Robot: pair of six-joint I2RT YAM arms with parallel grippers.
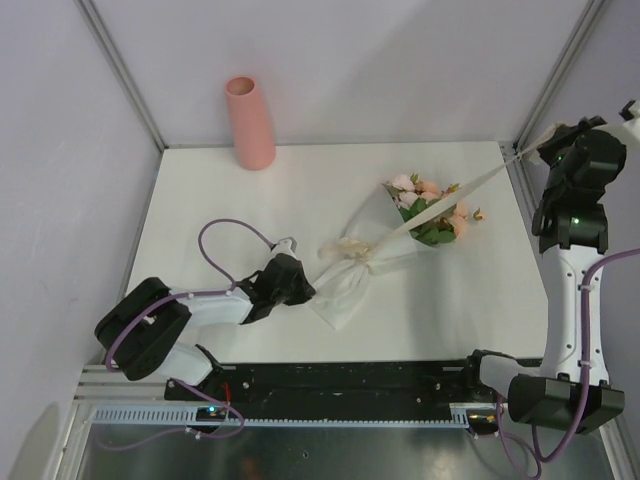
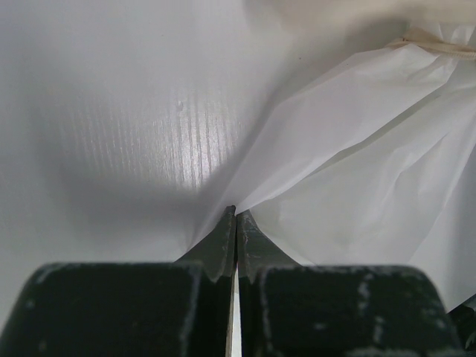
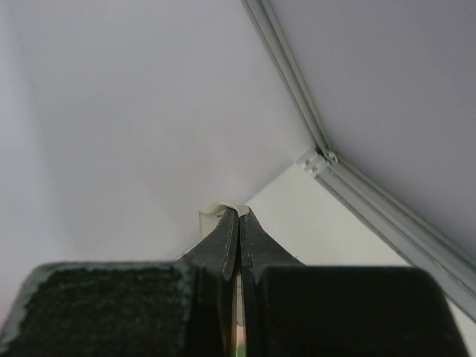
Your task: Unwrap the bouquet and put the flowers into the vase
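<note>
Your left fingers (image 2: 220, 249): closed on the paper (image 2: 357, 163);
Your right fingers (image 3: 220, 245): gripping the taut ribbon (image 1: 470, 186) at the table's (image 1: 230, 200) far right corner;
Your bouquet (image 1: 420, 215): mid-table;
Your vase (image 1: 250, 122): far left corner

Bouquet (image 1: 385, 250): lies on its side mid-right on the table (image 1: 230, 200), blooms toward the far right, tail of the wrap toward the near left. Still wrapped.

Paper cone (image 1: 345, 285): translucent white, creased, cinched at the waist and flaring into a loose crumpled skirt below the tie. Left wrist view shows the same sheet (image 2: 357, 171) in soft folds, lying on the tabletop.

Ribbon (image 1: 480, 180): cream. One strand is drawn out taut from the waist, passing over the blooms toward the far-right corner.

Flowers (image 1: 430, 205): pale pink and peach roses with green leaves, heads out of the cone mouth, stems hidden.

Vase (image 1: 250, 122): salmon-pink matte cylinder, upright at the far-left table edge, well apart from the bouquet.
</note>
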